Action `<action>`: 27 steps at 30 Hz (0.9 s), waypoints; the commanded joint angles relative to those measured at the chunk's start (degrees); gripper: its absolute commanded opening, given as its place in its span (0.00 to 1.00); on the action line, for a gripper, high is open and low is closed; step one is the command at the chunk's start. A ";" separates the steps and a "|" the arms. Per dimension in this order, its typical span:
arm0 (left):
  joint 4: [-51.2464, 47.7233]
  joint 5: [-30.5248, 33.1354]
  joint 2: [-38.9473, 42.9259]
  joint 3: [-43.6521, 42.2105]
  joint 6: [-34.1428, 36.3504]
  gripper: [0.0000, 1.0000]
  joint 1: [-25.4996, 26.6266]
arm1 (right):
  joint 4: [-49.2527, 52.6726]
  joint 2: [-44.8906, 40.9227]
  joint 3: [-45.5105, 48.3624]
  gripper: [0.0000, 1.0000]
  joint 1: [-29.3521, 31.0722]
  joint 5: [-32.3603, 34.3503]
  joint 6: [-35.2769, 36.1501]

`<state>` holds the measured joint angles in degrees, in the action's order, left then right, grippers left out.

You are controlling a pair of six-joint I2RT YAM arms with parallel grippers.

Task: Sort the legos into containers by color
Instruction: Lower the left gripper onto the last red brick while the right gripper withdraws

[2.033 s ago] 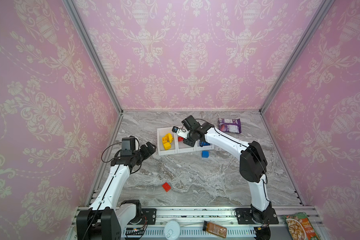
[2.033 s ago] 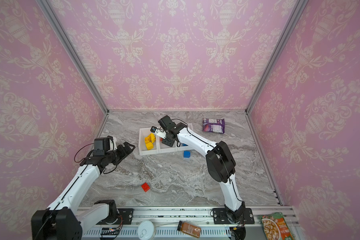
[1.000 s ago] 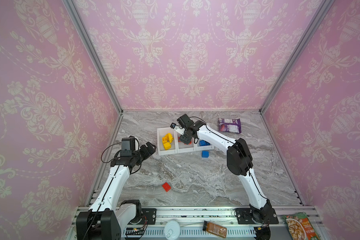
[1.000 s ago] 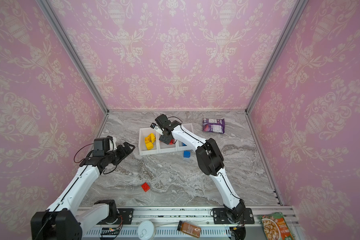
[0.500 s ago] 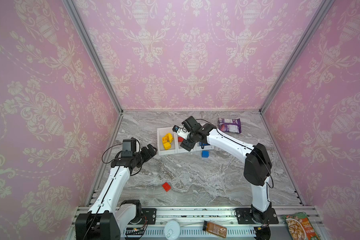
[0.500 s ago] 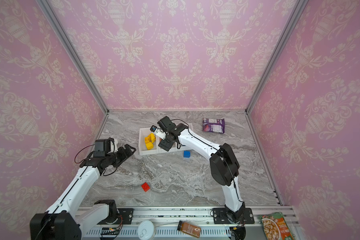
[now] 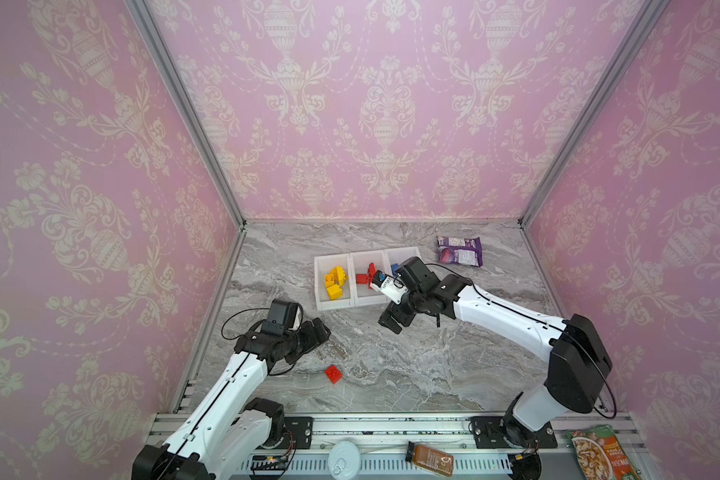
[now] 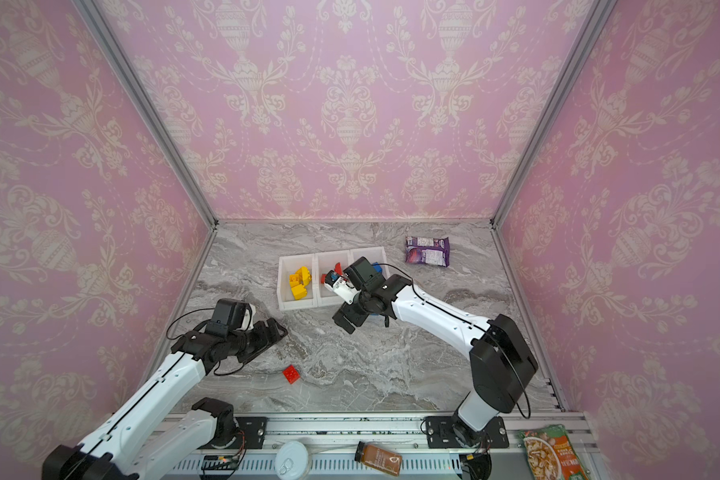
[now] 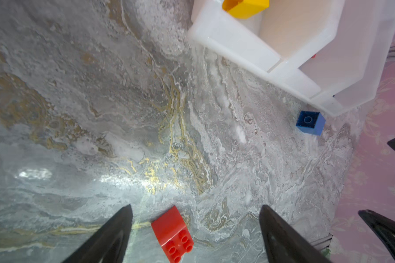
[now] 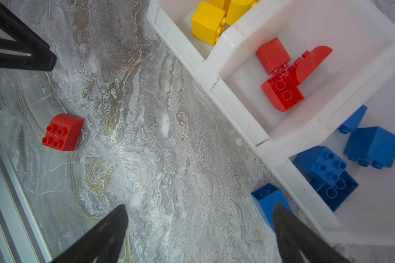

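Three joined white containers (image 7: 333, 305) (image 8: 298, 305) (image 10: 235, 107) stand mid-table. In order they hold yellow legos (image 7: 335, 281) (image 10: 208, 21), red legos (image 7: 366, 276) (image 10: 281, 88) and blue legos (image 10: 328, 168). A loose red lego (image 7: 333, 373) (image 8: 291, 373) (image 9: 172, 230) (image 10: 63, 132) lies near the front left. My left gripper (image 7: 316, 332) (image 9: 195, 207) hovers open behind it and slightly to its left, empty. A loose blue lego (image 9: 310, 123) (image 10: 269, 200) sits just in front of the blue bin. My right gripper (image 7: 391, 322) (image 10: 198, 207) is open and empty, one finger beside that lego.
A purple snack packet (image 7: 460, 251) (image 8: 428, 251) lies at the back right. On the front rail sit a can lid (image 7: 344, 459), a small bottle (image 7: 431, 459) and a food packet (image 7: 599, 455). Pink walls close in three sides.
My right gripper has drawn back from over the bins to the table in front of them, and its jaws have widened. My left gripper has shifted slightly forward and down.
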<state>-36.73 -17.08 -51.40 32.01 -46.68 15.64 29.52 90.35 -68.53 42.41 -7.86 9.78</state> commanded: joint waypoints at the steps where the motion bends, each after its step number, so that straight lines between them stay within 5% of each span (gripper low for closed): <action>1: -5.79 3.69 1.83 -0.85 -6.74 0.88 3.92 | -2.53 -3.86 5.41 1.00 0.21 -2.07 -4.28; 13: -11.61 12.04 -1.26 0.51 -19.83 0.85 20.06 | -4.73 -12.95 15.77 1.00 -1.28 -5.34 -7.30; 27: -4.85 8.58 -13.63 2.26 -24.34 0.85 21.80 | -6.44 -19.66 21.22 1.00 -3.98 -7.46 -8.29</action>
<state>-42.35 -7.40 -64.03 32.69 -68.75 36.99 23.66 72.69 -48.58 38.96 -14.22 2.70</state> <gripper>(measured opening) 0.856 0.998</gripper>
